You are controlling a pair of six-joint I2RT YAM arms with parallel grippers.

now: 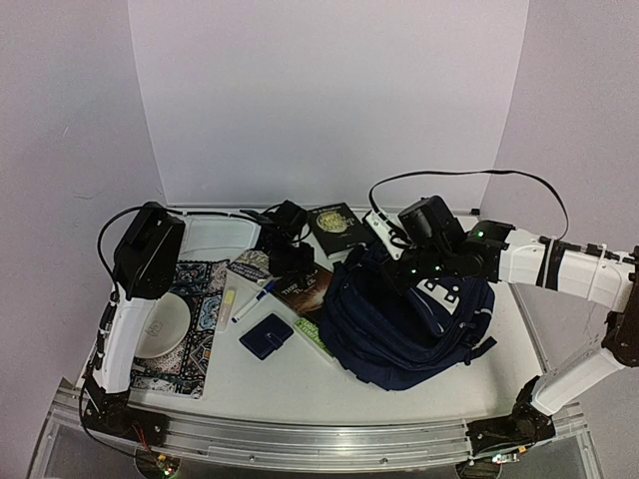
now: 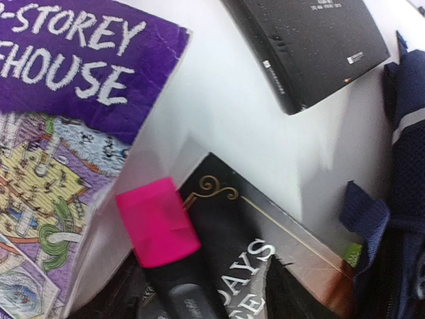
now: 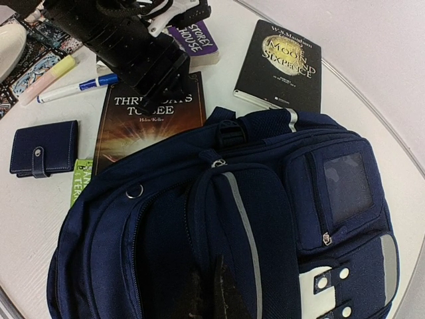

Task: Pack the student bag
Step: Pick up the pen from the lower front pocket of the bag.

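The student bag [image 1: 409, 319], navy with pale stripes and white buckle patches, lies right of centre; it also fills the right wrist view [image 3: 265, 219]. My right gripper [image 1: 399, 269] [image 3: 214, 289] is shut on a fold of fabric at the edge of the bag's zip opening. My left gripper [image 1: 290, 257] [image 2: 206, 299] hangs low over the books, open. A pink-capped black highlighter [image 2: 158, 222] lies between its jaws on the book "Three Days to See" [image 2: 265, 259], with a gap at its right side.
A purple treehouse book [image 2: 60, 133] and a black book [image 2: 312, 46] lie near the left gripper. A navy wallet [image 1: 267, 335], a blue-white pen [image 1: 252, 301], a yellow highlighter [image 1: 229, 299] and a green book [image 1: 315, 339] lie left of the bag. A plate [image 1: 165, 324] sits on a patterned mat [image 1: 200, 349].
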